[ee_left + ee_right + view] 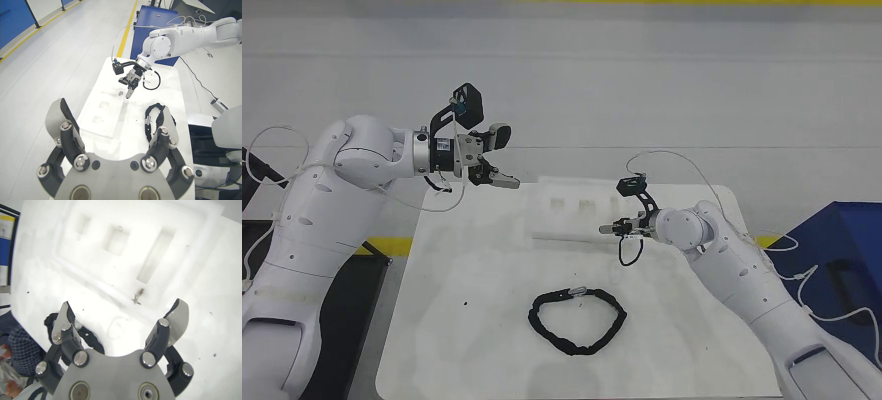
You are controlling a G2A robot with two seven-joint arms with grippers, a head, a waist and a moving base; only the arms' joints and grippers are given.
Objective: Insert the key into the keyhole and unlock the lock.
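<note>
**A:** Bench layout?

**B:** On the bench (442, 330) a foam tray (562, 225) is set against the far edge, about midway along it. The lock (575, 293), a black cable loop, is laid mid-bench toward the near edge, well apart from the tray.

**A:** Hands?

**B:** The left hand (114, 106) is held near the far left corner, spread wide, nothing gripped. The right hand (122, 302) is held at the tray's right end, likewise wide open and empty.

**A:** Key?

**B:** The key (137, 297) is seen lying flat on the tray's top face, just beside the end of the long recess (155, 256), not in it. It is placed just ahead of the right hand. Its long axis is run roughly from the recess toward that hand. The right hand is judged much the nearer; the left is well apart.

**A:** Recesses?

**B:** Three are cut into the tray. Nothing is made out inside them. A tiny ring-like mark at the middle one's rim cannot be identified.

**A:** Stage?

**B:** Key not yet picked up, it is judged. A short advance, with closure across the key's narrow width, would be called for.
</note>
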